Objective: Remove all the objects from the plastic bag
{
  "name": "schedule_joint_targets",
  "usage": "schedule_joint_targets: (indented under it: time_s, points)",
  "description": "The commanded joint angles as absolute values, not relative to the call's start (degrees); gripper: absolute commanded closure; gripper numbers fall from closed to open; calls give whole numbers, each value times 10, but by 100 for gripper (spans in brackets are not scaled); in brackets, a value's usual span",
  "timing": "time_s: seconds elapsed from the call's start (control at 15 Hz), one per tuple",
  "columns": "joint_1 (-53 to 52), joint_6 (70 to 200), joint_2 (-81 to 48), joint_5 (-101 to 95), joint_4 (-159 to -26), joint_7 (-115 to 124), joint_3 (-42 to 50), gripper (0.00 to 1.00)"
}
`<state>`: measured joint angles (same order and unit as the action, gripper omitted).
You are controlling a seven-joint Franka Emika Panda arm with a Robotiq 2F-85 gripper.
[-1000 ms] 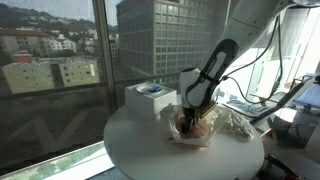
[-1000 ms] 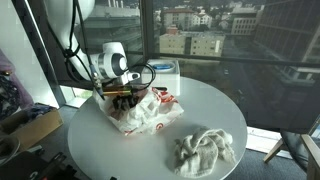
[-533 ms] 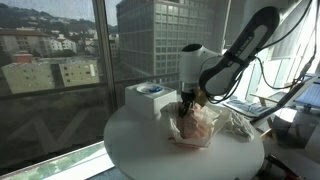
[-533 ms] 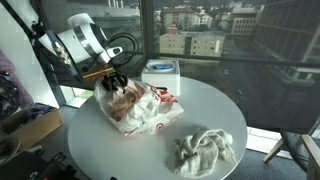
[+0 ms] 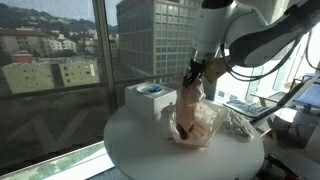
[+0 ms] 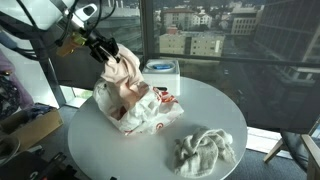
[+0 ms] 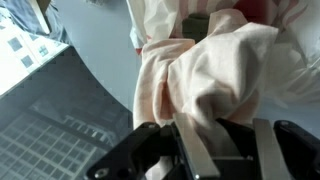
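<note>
Since the claw (image 7: 215,128) was pinched shut on a bunched fold of a pink cloth (image 6: 125,85), the cloth hung stretched toward six o'clock beneath it in both exterior views, with its lower part resting in the plastic bag. This looked like a hold meant to lift the pink cloth out of the bag. A white box (image 6: 162,70) stood at two o'clock of the bag, and a crumpled cloth (image 6: 205,150) lay at four o'clock, well apart.
</note>
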<state>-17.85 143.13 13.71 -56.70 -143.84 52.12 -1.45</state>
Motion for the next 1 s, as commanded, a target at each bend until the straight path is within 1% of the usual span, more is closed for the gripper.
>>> schedule_joint_targets:
  time_s: [0.0,0.07,0.13,0.4,0.47,0.67,0.73,0.8,0.93]
  points:
    - [-123,1423,283,-553,-1497,553,-59,95]
    - [-111,1428,317,-545,-1508,554,-60,95]
    - [-131,1420,350,-550,-1516,561,-29,95]
    - [-114,1427,482,-534,-1555,551,24,95]
    - [-69,1447,515,-503,-1568,528,10,95]
    - [-13,1469,599,-457,-1595,498,49,95]
    - [12,1482,615,-442,-1602,491,62,95]
    - [-21,1466,600,-482,-1571,525,114,95]
    - [1,1497,594,-494,-1577,515,160,95]
